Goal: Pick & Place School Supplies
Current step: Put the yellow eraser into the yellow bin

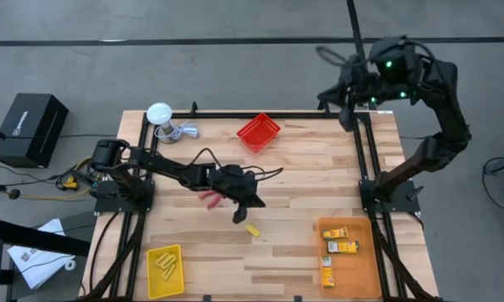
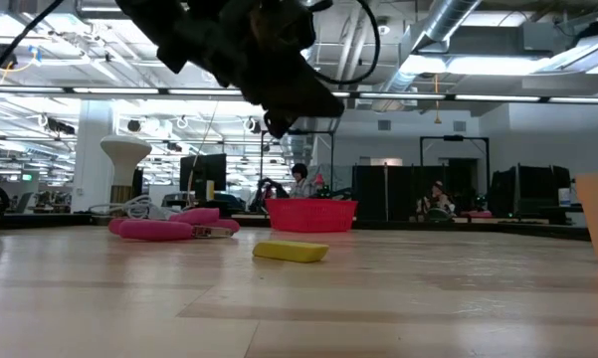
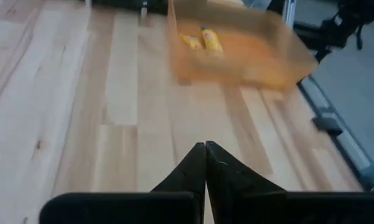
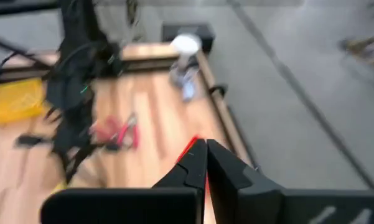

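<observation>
Closest to the low camera lies a small yellow piece on the bare table, and it serves as the landmark. Just above it and a little toward the far edge hangs the left gripper, its fingers pressed together on nothing, as the left wrist view shows. I judge the piece is the next thing to lift, since it sits loose outside any bin. Beyond it, beside the arm, lie the red-handled scissors. Toward the near right corner stands the orange bin, holding yellow-orange boxes; toward the near left corner, the yellow bin holds other yellow pieces. Farther back sits the red bin. Nothing blocks the piece. The right gripper waits beyond the table's far right corner, closed and empty.
</observation>
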`<state>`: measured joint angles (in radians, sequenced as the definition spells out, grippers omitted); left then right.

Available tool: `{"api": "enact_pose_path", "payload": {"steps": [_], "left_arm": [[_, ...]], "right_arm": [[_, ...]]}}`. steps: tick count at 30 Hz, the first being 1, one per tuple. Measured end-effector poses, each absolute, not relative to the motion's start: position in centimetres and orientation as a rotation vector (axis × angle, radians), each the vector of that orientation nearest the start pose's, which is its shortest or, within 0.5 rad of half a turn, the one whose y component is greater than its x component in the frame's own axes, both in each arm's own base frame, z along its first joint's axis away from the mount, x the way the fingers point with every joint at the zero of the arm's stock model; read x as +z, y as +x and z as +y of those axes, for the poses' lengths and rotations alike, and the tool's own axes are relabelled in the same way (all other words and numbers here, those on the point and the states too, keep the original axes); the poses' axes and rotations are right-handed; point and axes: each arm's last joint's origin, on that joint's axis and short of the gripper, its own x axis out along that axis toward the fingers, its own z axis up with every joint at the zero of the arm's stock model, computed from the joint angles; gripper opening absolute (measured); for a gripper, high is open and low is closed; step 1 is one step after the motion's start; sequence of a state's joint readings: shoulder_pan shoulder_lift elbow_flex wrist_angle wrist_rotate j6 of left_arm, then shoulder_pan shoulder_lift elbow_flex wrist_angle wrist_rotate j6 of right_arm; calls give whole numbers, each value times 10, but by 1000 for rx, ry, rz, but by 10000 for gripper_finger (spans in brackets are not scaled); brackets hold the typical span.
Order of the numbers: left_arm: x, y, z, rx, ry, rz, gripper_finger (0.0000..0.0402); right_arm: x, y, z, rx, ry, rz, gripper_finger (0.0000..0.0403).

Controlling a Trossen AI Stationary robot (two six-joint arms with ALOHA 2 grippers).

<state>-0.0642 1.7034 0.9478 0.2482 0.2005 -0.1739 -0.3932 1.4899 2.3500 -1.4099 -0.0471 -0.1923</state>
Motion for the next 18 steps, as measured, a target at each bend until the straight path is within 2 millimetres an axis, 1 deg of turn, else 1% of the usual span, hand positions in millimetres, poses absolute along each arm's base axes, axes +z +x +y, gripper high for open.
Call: {"api": "enact_pose_path", "payload": {"steps": [3,6,11,14,18], "left_arm": [[183,357,-35,-232,-185,562,1],[169,358,-45,-208,-177,609,0],[157,358,-63,-177,-199,647,0],[155,356,-72,-189,-198,661,0],[151,351,-78,-211,-164,714,0]], "right_arm": [[532,186,-66,-232,-57,632,1],[532,192,-59,-194,-72,622,0],[536,195,-52,-160,-97,572,0],[538,197,-51,-161,-84,549,0],[541,200,-48,-166,-50,514,0]]}}
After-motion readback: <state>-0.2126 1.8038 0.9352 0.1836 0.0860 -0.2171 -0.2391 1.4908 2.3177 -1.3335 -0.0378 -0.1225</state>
